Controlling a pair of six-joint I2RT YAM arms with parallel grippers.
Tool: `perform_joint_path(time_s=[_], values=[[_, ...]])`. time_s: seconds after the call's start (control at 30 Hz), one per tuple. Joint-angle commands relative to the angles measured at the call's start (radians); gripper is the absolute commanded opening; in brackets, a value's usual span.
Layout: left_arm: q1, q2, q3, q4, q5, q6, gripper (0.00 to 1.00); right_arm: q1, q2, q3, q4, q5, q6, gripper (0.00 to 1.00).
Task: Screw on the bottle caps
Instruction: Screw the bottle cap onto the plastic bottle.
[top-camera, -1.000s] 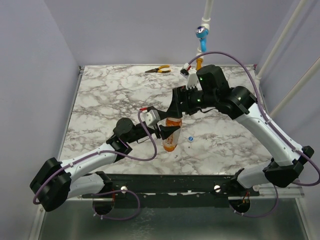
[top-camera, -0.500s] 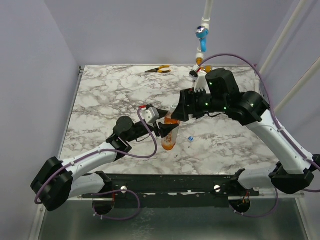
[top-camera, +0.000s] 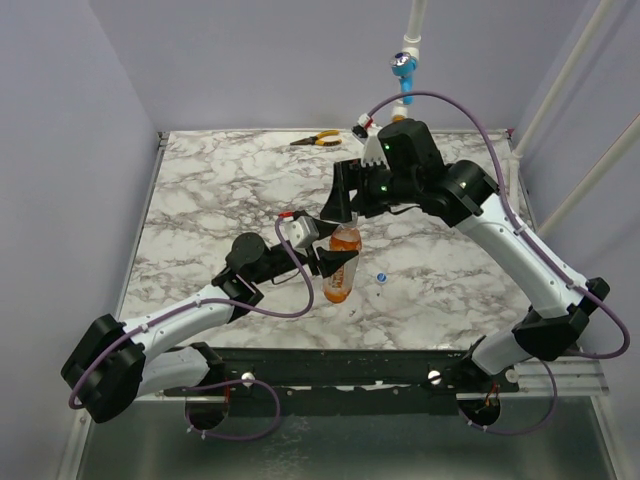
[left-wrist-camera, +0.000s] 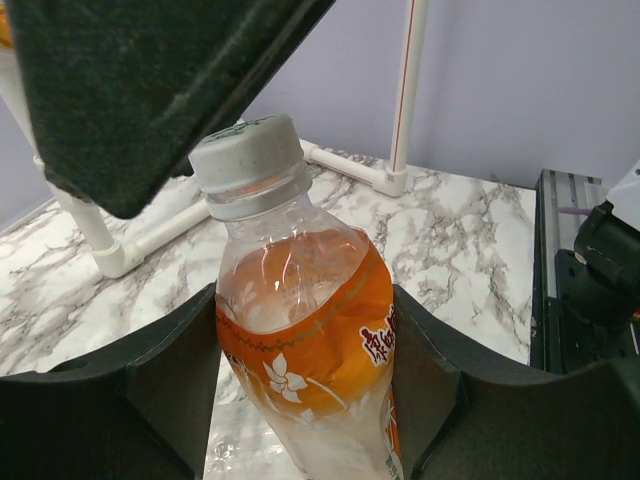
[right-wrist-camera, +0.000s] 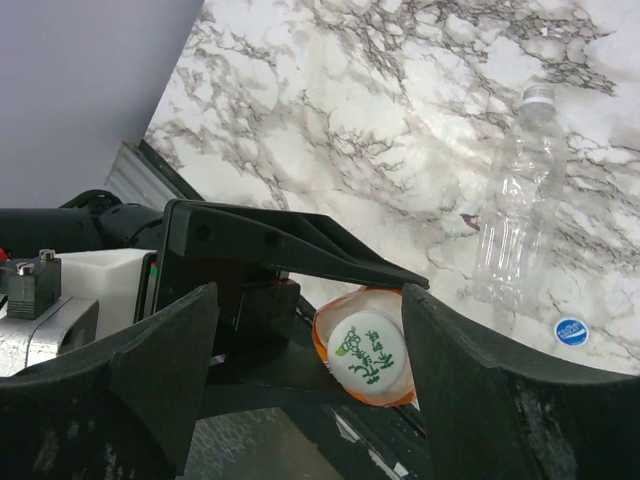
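The bottle (top-camera: 342, 268), clear with an orange label, stands tilted over the table's near middle, and my left gripper (top-camera: 332, 262) is shut on its body (left-wrist-camera: 305, 340). A whitish cap (left-wrist-camera: 248, 150) sits on its neck. My right gripper (top-camera: 343, 205) hangs just above it, open. From the right wrist the cap (right-wrist-camera: 370, 355) lies between the spread jaws, close to the right finger (right-wrist-camera: 470, 380) and well apart from the left one. The blue cap (top-camera: 381, 277) lies loose on the marble to the bottle's right (right-wrist-camera: 571, 331).
An empty clear bottle (right-wrist-camera: 520, 200) lies on the marble beyond the blue cap. Yellow-handled pliers (top-camera: 318, 139) lie at the far edge. A blue valve handle on white pipe (top-camera: 404, 68) hangs behind the table. White pipe framing (left-wrist-camera: 370, 175) runs along the table's side.
My right arm swung right, then back left and away from me, its gripper staying open over the bottle's top. The left arm and the bottle have not moved.
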Motion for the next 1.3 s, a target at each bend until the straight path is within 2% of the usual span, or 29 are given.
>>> perform_joint_path(time_s=[0.0,0.57,0.87,1.0,1.1,1.27], values=[[0.002,0.004,0.002,0.030,-0.002,-0.013,0.30,0.015,-0.007,0.002,0.018,-0.050,-0.005,0.77],[0.023,0.031,-0.007,0.041,-0.035,-0.035,0.30,0.016,-0.131,-0.072,-0.028,-0.095,0.015,0.77],[0.030,0.031,-0.002,0.036,-0.020,-0.032,0.30,0.016,-0.231,-0.077,-0.083,-0.034,0.030,0.77],[0.028,0.011,0.003,0.036,0.035,-0.027,0.30,0.016,-0.220,-0.101,-0.080,0.059,0.035,0.77],[0.028,0.003,0.010,0.032,0.081,-0.036,0.30,0.016,-0.200,-0.132,-0.024,0.062,0.022,0.77],[0.020,0.005,0.020,0.024,0.128,-0.050,0.30,0.016,-0.137,-0.091,0.004,0.074,-0.025,0.77]])
